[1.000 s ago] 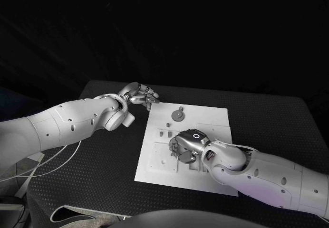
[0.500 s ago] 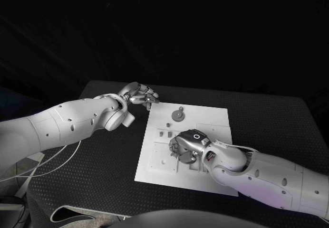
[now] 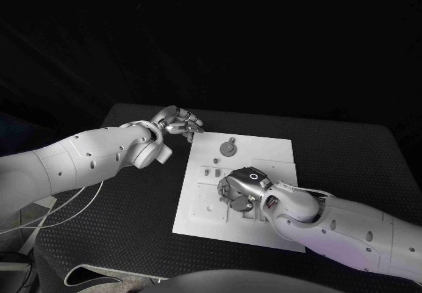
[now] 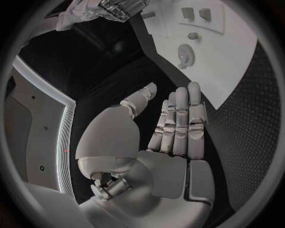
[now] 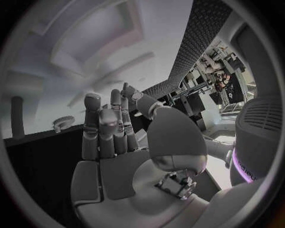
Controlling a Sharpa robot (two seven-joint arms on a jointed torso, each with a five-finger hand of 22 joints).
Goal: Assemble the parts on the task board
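The white task board (image 3: 268, 155) lies in the middle of the black table. A round grey part (image 3: 228, 148) sits near its far end, with small grey pieces (image 3: 212, 171) just below it. My right hand (image 3: 239, 190) hovers palm down over the board's middle, fingers pointing down at it. In the right wrist view its fingers (image 5: 101, 130) are partly curled with nothing between them, close to the board (image 5: 89, 52). My left hand (image 3: 178, 125) rests off the board by its far left corner. Its fingers (image 4: 178, 123) lie straight and side by side, holding nothing; the round part (image 4: 185, 54) lies ahead of them.
Black textured table (image 3: 123, 207) surrounds the board on all sides. A small toothed part (image 5: 62, 122) and a dark peg (image 5: 16, 116) stand on the board near my right hand. The right hand (image 4: 118, 7) also appears in the left wrist view.
My right hand has barely moved. The left hand and the parts have not moved.
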